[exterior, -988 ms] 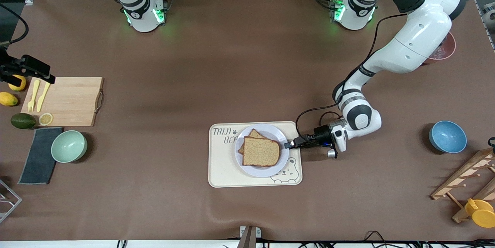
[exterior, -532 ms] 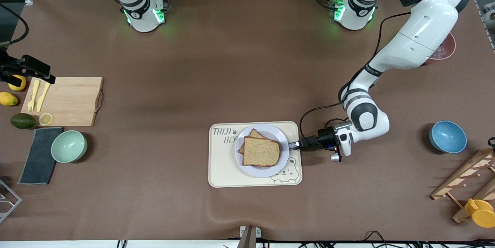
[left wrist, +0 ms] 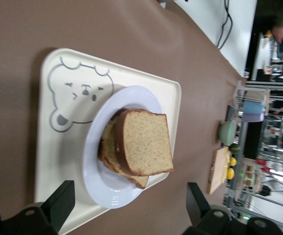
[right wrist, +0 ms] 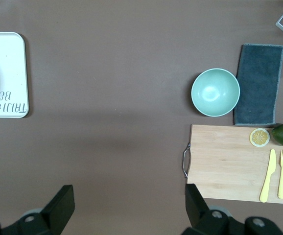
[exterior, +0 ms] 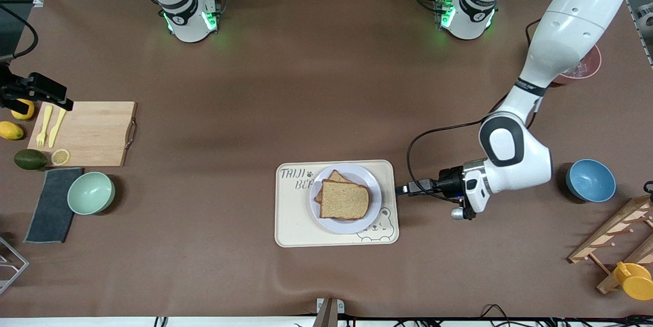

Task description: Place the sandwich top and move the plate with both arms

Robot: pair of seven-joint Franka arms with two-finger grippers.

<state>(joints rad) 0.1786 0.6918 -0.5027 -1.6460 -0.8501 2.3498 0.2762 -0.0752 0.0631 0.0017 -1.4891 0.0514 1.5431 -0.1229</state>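
Note:
The sandwich top lies flat on a lower bread slice on the plate, which sits on the cream bear tray. My left gripper is open and empty, well above the table just off the tray's edge toward the left arm's end, pointing at the plate. In the left wrist view the sandwich top, plate and tray lie ahead of the open left gripper. My right gripper is open and empty, high over bare table between tray and cutting board; it shows at the left edge of the front view.
A cutting board with yellow cutlery, a green bowl and a dark cloth sit toward the right arm's end. A blue bowl, a wooden rack and a yellow cup sit toward the left arm's end.
My left gripper has drawn back from the plate's rim, off the tray toward the left arm's end, and the arm's elbow has risen. The sandwich and plate have not moved.

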